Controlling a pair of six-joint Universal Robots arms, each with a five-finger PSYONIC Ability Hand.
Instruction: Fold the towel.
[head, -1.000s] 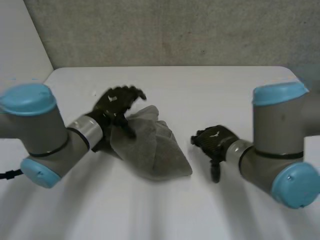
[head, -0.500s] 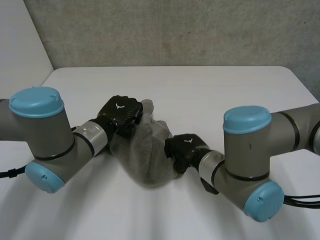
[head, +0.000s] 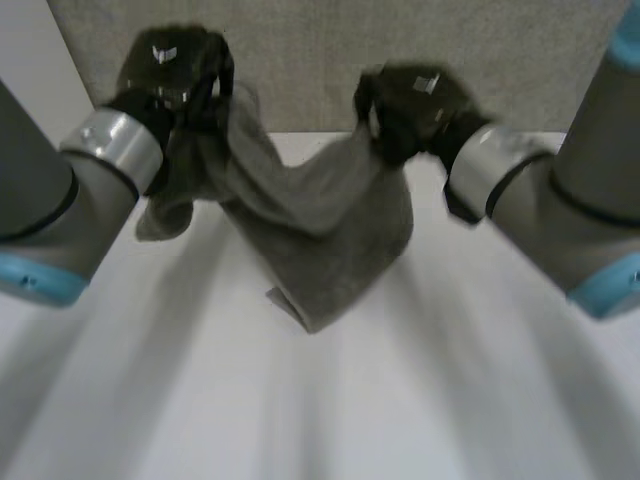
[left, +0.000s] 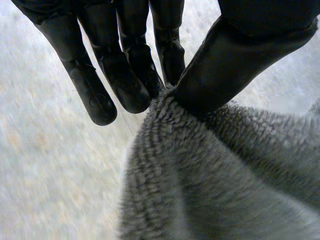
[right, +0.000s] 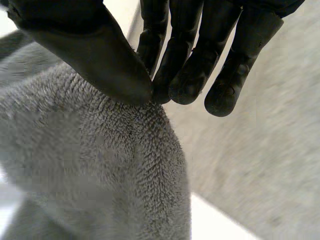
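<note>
The grey towel, thick and loopy-piled, hangs bunched over the white table, sagging between the left hand and the right hand, each pinching a bit of its upper edge between thumb and nearly straight fingers, the lower end tapering to a point.

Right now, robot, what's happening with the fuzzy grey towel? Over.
Pinching with left hand and right hand: fuzzy grey towel, held by its upper edge. Hanging between them above white table. Nothing in the way.
</note>
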